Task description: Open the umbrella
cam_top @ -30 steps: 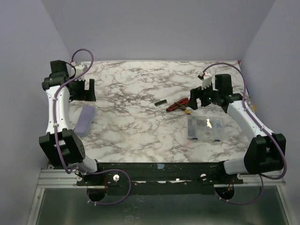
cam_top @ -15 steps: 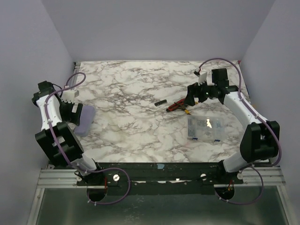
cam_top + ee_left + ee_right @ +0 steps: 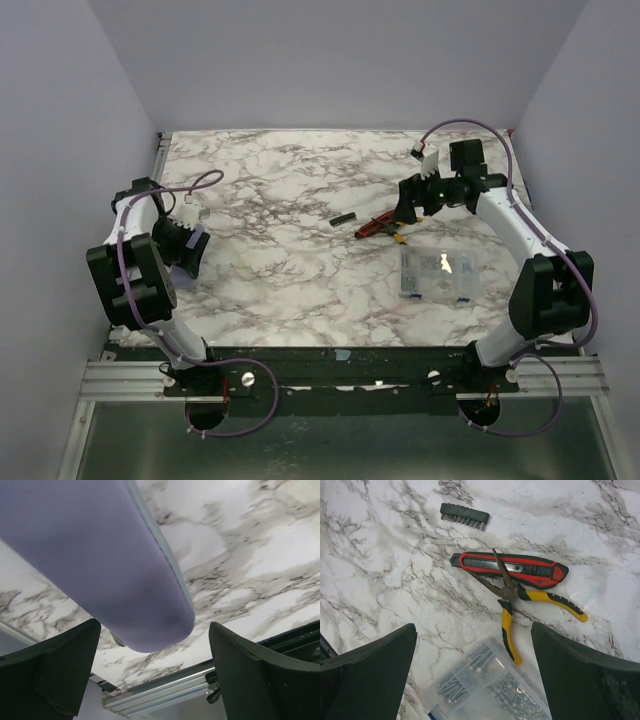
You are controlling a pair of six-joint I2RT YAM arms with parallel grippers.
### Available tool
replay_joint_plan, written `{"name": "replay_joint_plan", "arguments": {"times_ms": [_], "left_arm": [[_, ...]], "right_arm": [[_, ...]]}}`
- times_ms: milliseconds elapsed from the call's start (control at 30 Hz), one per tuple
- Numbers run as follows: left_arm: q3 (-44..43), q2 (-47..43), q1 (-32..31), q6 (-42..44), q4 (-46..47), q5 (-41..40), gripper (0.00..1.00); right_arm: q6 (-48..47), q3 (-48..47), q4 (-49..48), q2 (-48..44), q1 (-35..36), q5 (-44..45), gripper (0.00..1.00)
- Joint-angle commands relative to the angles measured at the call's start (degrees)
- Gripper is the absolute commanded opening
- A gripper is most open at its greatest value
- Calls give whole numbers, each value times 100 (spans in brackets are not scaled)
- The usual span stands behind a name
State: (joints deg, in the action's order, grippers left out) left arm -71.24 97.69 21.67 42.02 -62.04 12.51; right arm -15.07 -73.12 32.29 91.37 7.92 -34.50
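Observation:
The umbrella shows only as a pale lavender tubular sleeve point(image 3: 90, 555) lying on the marble table; its canopy, shaft and handle are hidden. In the left wrist view its rounded end lies between and just ahead of my open fingers. In the top view my left gripper point(image 3: 186, 250) hovers low over the sleeve at the table's left side and covers most of it. My left gripper point(image 3: 155, 680) is open and holds nothing. My right gripper point(image 3: 408, 205) is open and empty, above the hand tools at the right; the right wrist view point(image 3: 472, 680) shows both fingers wide apart.
A red utility knife point(image 3: 515, 570), yellow-handled pliers point(image 3: 520, 605) and a black bit holder point(image 3: 465, 516) lie right of centre. A clear plastic box point(image 3: 435, 273) of screws sits nearer the front. The table's front rail point(image 3: 165, 692) is just beyond the sleeve's end.
My left arm has swung from the back left down onto the sleeve, which it now straddles. My right gripper has shifted slightly back and left over the tools.

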Motion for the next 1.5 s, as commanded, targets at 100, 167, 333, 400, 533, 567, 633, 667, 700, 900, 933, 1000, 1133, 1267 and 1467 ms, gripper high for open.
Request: {"name": "replay_joint_plan", "arguments": {"times_ms": [100,167,333,400,533,567,633,667,700,900,933,1000,1133,1267,1467], "left_arm": [[40,148,-997,-478,-100,618,80],[-50,192,-1210,-729,-165,834,77],[-135,332,-1809,-1588,-163,1192,70],[-136,427,-2033,-1866,-150,1314,69],[-105,574,-2585,-2422,75,1360,67],[-125,629,-2736,-2574,131,1388,67],[-204,734,-3005,-2824,226,1556,66],[-242,796,-3119,-2957,293,1632,66],[-299,853,-3268,-3071,345,1760,66],[-625,955,-4062,-3546,720,2349,70],[-652,832,-4125,-3571,771,2388,74],[-655,473,-4039,-3604,870,2385,84],[-700,-227,-3159,-3349,581,1767,93],[-593,-815,-1908,-1880,-71,992,97],[-592,-871,-71,-537,-679,16,95]], "right_arm": [[-165,157,230,-326,16,180,100],[-176,175,252,-361,16,213,100],[-140,185,260,-398,21,258,100],[-129,177,268,-393,12,285,100],[-150,182,308,-395,16,345,100],[-162,189,319,-405,16,356,100],[-163,217,337,-420,16,378,100],[-176,232,341,-429,16,363,100],[-186,243,364,-415,16,349,100],[-222,120,497,-323,16,286,100],[-211,95,505,-316,16,286,100],[-218,41,523,-308,12,286,100],[-222,30,515,-343,16,312,100],[-222,100,484,-392,16,252,100],[-253,44,461,-316,16,247,100]]}}
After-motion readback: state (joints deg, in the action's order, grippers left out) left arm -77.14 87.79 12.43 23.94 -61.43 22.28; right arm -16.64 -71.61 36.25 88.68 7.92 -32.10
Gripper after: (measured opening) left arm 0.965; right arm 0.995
